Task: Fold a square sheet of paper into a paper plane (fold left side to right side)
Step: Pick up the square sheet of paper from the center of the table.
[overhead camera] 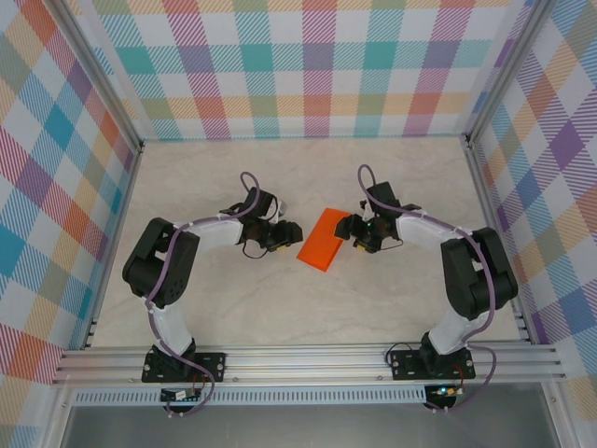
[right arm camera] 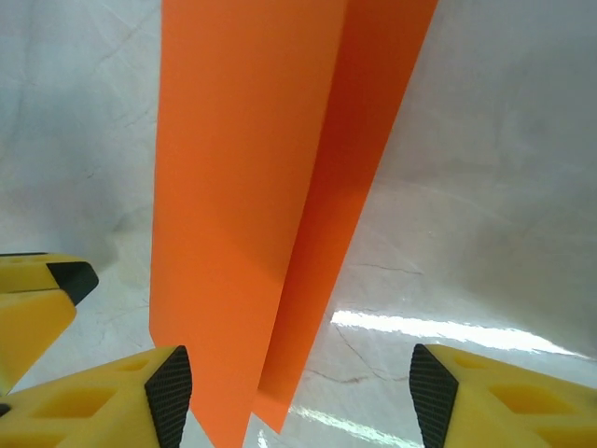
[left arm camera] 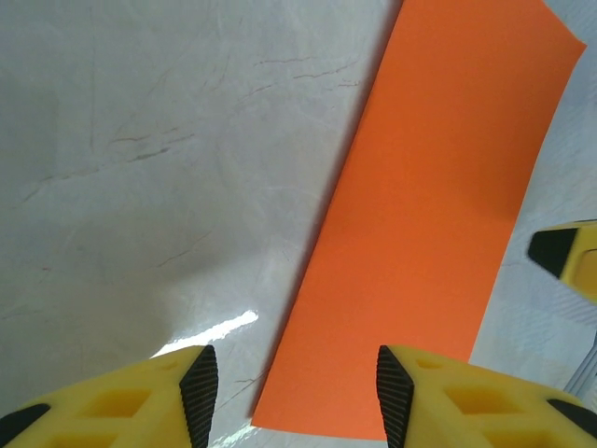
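Note:
The square sheet of paper is bright orange and lies folded in half as a long rectangle on the marble table, between the two grippers. A paper plane is out of view. My left gripper sits just left of the sheet. In the left wrist view it is open, its fingers straddling the near end of the sheet. My right gripper is at the sheet's right edge. In the right wrist view it is open, and the sheet's top layer stands slightly lifted off the lower layer.
The pale marble tabletop is walled in by chequered panels on three sides, with an aluminium rail along the near edge. A right fingertip shows in the left wrist view, and a left fingertip shows in the right wrist view.

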Robot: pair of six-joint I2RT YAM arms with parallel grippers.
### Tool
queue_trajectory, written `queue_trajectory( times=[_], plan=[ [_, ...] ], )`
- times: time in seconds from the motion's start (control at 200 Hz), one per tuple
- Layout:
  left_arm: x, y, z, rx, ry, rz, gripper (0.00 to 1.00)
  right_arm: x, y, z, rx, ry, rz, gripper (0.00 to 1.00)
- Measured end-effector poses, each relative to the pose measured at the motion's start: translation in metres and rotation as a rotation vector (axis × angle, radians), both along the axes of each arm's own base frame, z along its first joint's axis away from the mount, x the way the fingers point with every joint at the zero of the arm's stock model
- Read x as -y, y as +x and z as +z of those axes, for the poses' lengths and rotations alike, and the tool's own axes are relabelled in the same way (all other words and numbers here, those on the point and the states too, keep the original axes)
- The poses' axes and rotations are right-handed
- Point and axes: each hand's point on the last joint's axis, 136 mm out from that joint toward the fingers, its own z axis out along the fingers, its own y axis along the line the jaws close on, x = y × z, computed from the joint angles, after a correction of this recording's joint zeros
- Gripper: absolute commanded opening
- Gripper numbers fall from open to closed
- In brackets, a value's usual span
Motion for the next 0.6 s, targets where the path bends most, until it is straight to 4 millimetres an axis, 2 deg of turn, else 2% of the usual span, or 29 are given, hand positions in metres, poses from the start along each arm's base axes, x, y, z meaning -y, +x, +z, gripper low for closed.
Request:
queue_trajectory(
  times=[0.14,0.25,0.285,0.33,0.38,0.43,0.465,0.525,0.6],
  plan=[
    [-0.004,-0.003,0.004,0.014,0.007,0.008,0.53,-0.016,0.007,-0.003,-0.004,0.062,-0.014,0.60],
    [-0.008,-0.005,0.019,0.042,0.007,0.017,0.53,-0.023,0.010,-0.009,-0.021,0.087,-0.030,0.56],
    [-0.009,-0.005,0.026,0.059,0.006,0.020,0.53,-0.025,0.011,-0.011,-0.028,0.095,-0.034,0.52],
    [-0.011,-0.005,0.034,0.079,0.004,0.024,0.53,-0.029,0.012,-0.013,-0.031,0.110,-0.034,0.43],
    [-0.013,-0.006,0.043,0.095,0.005,0.028,0.53,-0.032,0.013,-0.014,-0.039,0.125,-0.042,0.31],
    [-0.015,-0.008,0.051,0.116,0.008,0.031,0.53,-0.036,0.015,-0.012,-0.030,0.146,-0.034,0.14],
    [-0.017,-0.008,0.057,0.128,0.013,0.032,0.53,-0.038,0.016,-0.009,-0.022,0.158,-0.032,0.07],
    [-0.022,-0.011,0.067,0.155,0.026,0.037,0.54,-0.040,0.017,-0.004,-0.009,0.171,-0.020,0.00],
    [-0.031,-0.017,0.077,0.179,0.050,0.045,0.55,-0.040,0.014,0.005,0.009,0.178,0.005,0.00]
  ],
)
